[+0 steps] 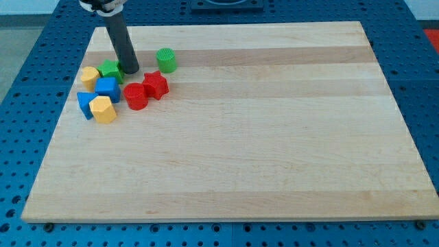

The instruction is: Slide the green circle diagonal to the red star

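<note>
The green circle stands near the view's top left of the wooden board. The red star lies just below it, slightly to the left, with a small gap between them. My tip is at the end of the dark rod, left of the green circle and up-left of the red star. It is right next to a green star-like block.
A cluster lies left of the red star: a red cylinder, a blue cube, a yellow block, another yellow block, and a blue block. The board's left edge is close by.
</note>
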`<state>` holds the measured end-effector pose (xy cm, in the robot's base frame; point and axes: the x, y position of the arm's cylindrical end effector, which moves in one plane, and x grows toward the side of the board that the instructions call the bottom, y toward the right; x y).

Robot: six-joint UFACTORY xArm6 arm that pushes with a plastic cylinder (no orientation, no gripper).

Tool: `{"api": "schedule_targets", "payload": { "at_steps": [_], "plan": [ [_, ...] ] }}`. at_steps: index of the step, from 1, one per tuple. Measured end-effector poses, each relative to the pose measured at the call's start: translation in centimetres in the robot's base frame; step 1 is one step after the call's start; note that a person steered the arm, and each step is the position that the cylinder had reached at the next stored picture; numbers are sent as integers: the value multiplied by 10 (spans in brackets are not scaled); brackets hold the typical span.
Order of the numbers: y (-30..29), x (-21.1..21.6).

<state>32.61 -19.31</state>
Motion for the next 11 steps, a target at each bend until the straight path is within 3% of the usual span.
{"api": "schedule_targets", "payload": {
  "at_steps": [2, 3, 4, 6, 7, 8, 9, 11],
  "plan": [
    [64, -23],
    [120, -1],
    [125, 1],
    [151, -53],
    [209, -42],
    [235, 20],
    [234, 35],
    [230, 22]
  ]
}}
